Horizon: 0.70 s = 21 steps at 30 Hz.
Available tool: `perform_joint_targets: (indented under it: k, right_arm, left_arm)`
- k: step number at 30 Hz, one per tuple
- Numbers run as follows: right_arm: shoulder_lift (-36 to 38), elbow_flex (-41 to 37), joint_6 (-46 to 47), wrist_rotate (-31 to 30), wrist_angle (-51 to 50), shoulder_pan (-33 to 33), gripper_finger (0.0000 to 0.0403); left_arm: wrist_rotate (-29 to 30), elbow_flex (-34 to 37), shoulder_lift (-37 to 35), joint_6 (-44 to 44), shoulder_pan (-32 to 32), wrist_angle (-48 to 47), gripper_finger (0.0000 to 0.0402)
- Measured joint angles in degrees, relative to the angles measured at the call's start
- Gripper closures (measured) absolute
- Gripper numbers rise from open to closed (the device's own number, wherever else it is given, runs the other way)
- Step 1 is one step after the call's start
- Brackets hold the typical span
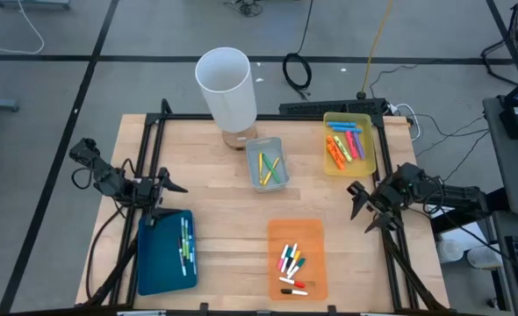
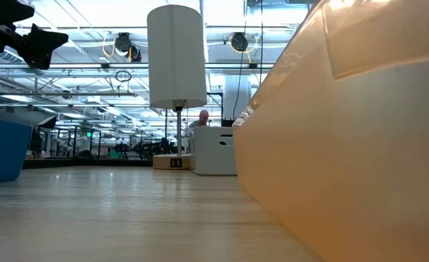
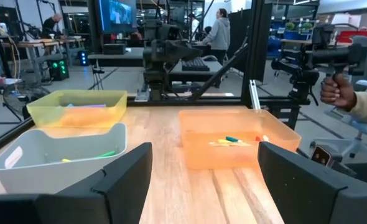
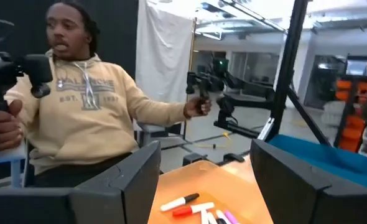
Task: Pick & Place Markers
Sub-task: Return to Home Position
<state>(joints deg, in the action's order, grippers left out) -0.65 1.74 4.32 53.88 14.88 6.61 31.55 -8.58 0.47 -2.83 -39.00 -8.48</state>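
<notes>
Markers point(image 1: 291, 262) sit in orange bin point(image 1: 276, 230); I'd ease left gripper point(image 1: 169, 185) and right gripper point(image 1: 362, 207) home, both released, empty, lifting clear of bins.

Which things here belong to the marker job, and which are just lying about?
Job: markers; orange tray, yellow tray, grey tray, blue tray holding them; left end effector, right end effector, both open, at the table's sides.
Lying about: white cylinder; floor cable.
</notes>
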Motion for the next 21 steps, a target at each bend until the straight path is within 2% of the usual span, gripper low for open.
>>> perform_joint_targets:
  k: [21]
  right_arm:
    - [-0.06, -0.02, 2.29, 0.19, -1.01, 0.55, 0.0165]
  left_arm:
    - [0.02, 0.00, 0.00, -0.46, 0.00, -0.04, 0.0105]
